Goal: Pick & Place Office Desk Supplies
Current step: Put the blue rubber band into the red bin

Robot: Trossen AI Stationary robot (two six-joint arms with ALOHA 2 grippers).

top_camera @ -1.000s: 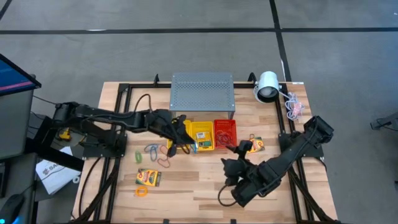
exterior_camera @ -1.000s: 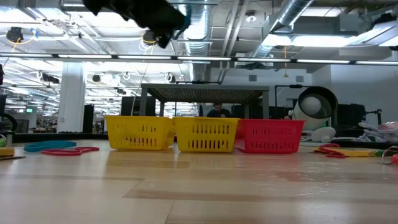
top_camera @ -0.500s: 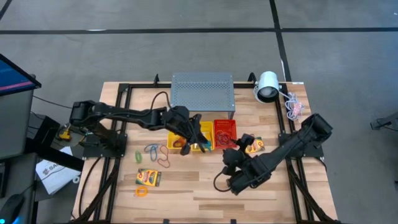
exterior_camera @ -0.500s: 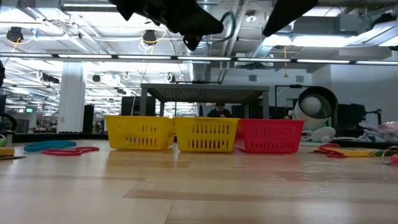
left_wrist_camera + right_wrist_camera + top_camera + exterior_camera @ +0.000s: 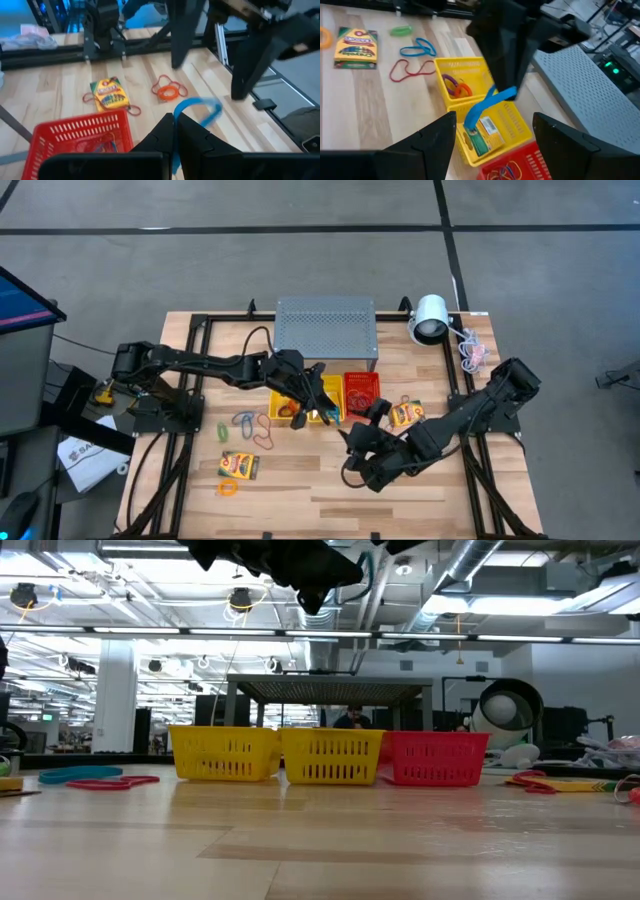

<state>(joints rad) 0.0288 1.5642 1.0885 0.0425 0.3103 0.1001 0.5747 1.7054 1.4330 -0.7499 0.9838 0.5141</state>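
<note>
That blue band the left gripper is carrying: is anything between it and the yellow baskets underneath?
Nothing visible is. The left gripper is shut on the blue band, which hangs in open air right over the yellow baskets. Their tops are open, holding only a card box and a few band loops low inside. The right gripper is close by, just in front of the baskets.

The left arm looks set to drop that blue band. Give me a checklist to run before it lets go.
1. Left gripper shut on the blue band: ok.
2. Gripper above the yellow baskets, not the bare table: ok.
3. Which yellow basket the band hangs over: cannot tell; in the right wrist view it dangles near the one holding a card box.
4. Right gripper open, empty and clear of the baskets: ok, it sits nearer the table's front.
5. Band free of snags on the basket rim: cannot tell.
</note>
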